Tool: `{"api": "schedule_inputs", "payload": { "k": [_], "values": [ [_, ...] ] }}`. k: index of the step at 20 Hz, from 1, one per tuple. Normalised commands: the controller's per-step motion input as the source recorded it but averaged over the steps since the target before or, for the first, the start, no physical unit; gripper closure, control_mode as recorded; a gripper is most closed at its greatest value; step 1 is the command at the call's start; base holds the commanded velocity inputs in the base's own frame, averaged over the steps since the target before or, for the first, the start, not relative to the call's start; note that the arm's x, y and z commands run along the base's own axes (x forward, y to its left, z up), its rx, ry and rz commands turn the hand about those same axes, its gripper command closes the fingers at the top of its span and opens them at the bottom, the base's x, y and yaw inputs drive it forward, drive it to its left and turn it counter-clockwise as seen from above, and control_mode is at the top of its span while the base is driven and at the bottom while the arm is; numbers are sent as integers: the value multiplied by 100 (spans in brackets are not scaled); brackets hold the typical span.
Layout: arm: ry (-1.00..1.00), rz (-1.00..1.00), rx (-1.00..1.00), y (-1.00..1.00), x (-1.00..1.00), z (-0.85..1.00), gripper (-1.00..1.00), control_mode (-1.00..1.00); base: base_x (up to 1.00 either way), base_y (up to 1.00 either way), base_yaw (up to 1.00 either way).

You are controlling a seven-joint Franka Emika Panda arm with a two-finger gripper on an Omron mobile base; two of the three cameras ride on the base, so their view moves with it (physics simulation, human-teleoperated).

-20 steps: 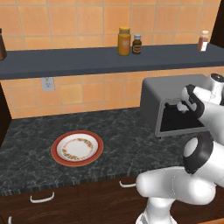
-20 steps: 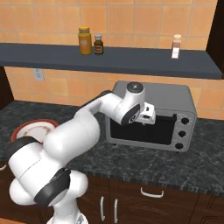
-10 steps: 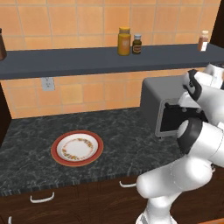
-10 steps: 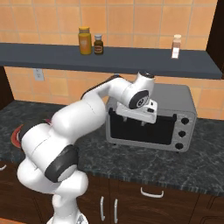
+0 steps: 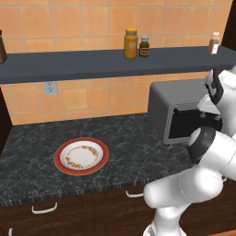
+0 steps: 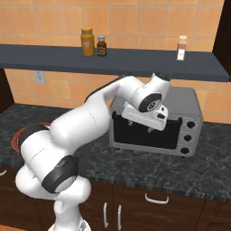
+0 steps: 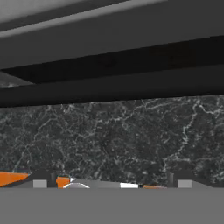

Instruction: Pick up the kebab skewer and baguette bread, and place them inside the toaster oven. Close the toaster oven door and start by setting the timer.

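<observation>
At the right of centre in the right base view you see the boxy grey metal toaster oven [image 6: 180, 108] on the dark speckled stone counter [image 6: 135, 164], its dark glass door with the grey frame [image 6: 144, 134] standing upright and closed. The white arm's gripper [image 6: 151, 128] hovers in front of the upper part of that door, about level with the dark bar handle; whether its claw is apart or together you cannot tell, since the hand hides the fingers. In the left base view the oven [image 5: 177, 108] shows at the right edge, partly behind the arm, and a round white plate with a red rim [image 5: 81, 156] lies well apart at lower left. Three small jars stand on the dark wall shelf [image 6: 113, 61] above.
</observation>
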Motion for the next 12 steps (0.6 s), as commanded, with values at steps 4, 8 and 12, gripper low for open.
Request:
{"api": "schedule_inputs", "payload": {
  "k": [4, 8, 12],
  "values": [
    [-20, -1, 0, 3, -56, 0, -100, -100, 0, 0, 0],
    [-17, 0, -2, -42, -61, 0, -100, -100, 0, 0, 0],
    [-23, 1, -11, -51, -57, 0, -100, -100, 0, 0, 0]
  ]
}}
